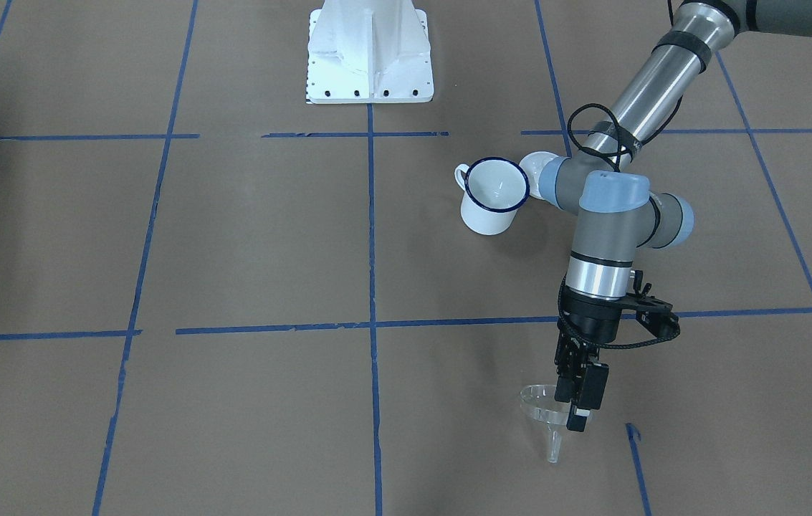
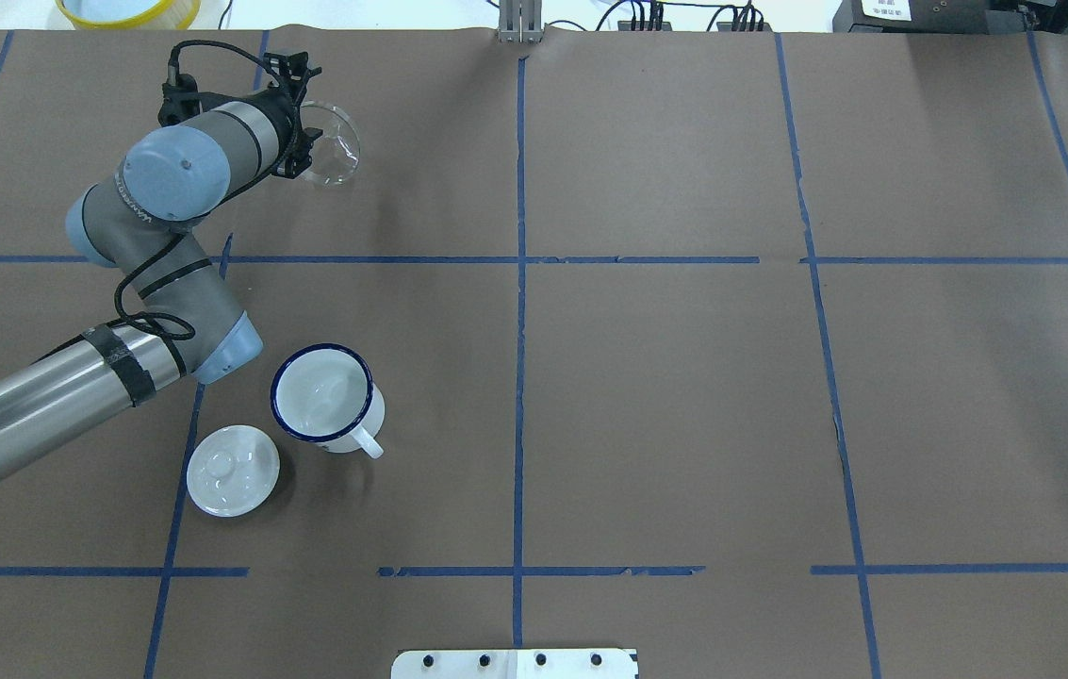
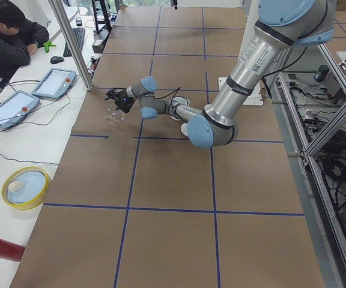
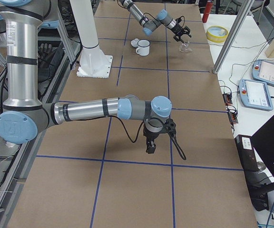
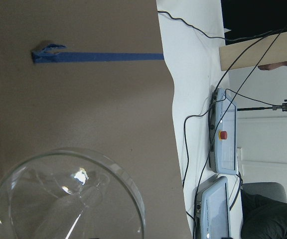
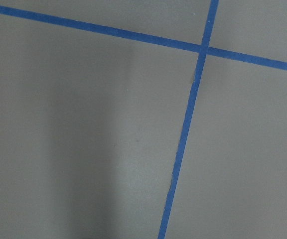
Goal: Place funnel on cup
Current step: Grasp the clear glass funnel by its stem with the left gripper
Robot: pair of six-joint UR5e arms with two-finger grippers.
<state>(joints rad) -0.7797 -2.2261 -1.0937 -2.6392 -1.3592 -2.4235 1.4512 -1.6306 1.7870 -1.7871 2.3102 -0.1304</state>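
The clear funnel (image 1: pixel 540 410) stands upright with its spout down, at the table's far left from the robot. It shows from above as a round bowl in the overhead view (image 2: pixel 331 156) and fills the bottom of the left wrist view (image 5: pixel 64 199). My left gripper (image 1: pixel 572 408) is closing on the funnel's rim; it also shows in the overhead view (image 2: pixel 301 141). The white mug with a blue rim (image 2: pixel 324 396) stands upright and empty nearer the robot (image 1: pixel 493 197). My right gripper (image 4: pixel 151 146) hangs over bare table; I cannot tell if it is open or shut.
A round white knobbed lid (image 2: pixel 232 470) lies beside the mug, partly behind the arm in the front view (image 1: pixel 536 168). A yellow bowl (image 2: pixel 128 9) sits beyond the table's edge. An operator (image 3: pixel 8 39) and tablets (image 3: pixel 53 83) are on the far side.
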